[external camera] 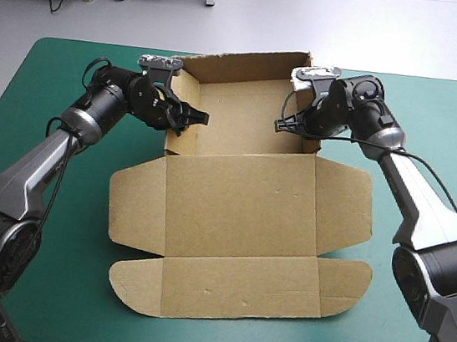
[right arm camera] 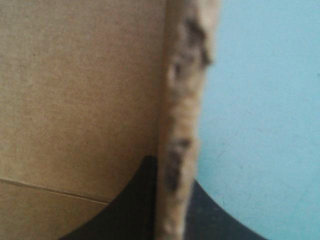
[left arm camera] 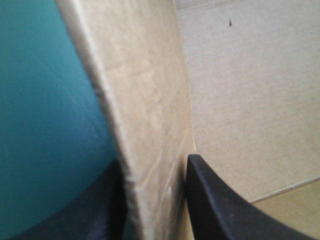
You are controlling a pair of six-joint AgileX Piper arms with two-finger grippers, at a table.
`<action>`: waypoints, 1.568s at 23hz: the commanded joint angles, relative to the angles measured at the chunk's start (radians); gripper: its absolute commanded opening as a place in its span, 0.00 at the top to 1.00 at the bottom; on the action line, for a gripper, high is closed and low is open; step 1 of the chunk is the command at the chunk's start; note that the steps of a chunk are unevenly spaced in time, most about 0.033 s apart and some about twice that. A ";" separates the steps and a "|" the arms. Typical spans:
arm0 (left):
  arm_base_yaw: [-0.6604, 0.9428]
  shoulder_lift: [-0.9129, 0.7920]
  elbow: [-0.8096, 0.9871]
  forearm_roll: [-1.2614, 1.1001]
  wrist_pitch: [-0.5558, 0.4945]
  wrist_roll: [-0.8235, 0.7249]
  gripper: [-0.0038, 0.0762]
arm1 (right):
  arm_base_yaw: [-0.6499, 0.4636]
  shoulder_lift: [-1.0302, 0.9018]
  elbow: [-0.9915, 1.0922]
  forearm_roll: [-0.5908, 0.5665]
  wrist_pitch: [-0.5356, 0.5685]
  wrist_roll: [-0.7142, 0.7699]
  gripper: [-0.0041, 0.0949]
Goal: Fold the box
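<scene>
Brown box (external camera: 242, 198) wall nipped by right tool, left tool still closing; tips half hidden.

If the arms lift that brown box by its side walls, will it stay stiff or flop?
Probably stiff within panels but hinging at creases: the box is thin creased board, lid lying flat. Likely light: the right end effector pinches one raised side wall, the left end effector is still closing on the other. Lifted so, the lid would probably droop.

Right jaws pinched, left jaws still closing, left arm (external camera: 40, 161) and right arm (external camera: 417, 194) reach inward.
</scene>
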 commanded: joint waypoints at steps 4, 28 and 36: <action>-0.027 0.023 -0.037 -0.093 -0.047 0.011 0.88 | 0.030 0.034 -0.033 0.254 -0.018 -0.005 0.98; -0.027 0.124 -0.071 0.159 0.205 0.041 0.96 | 0.030 0.165 -0.036 0.029 0.206 -0.014 0.97; -0.025 0.124 -0.146 0.125 0.371 0.146 0.37 | 0.030 0.162 -0.063 0.055 0.233 -0.035 0.18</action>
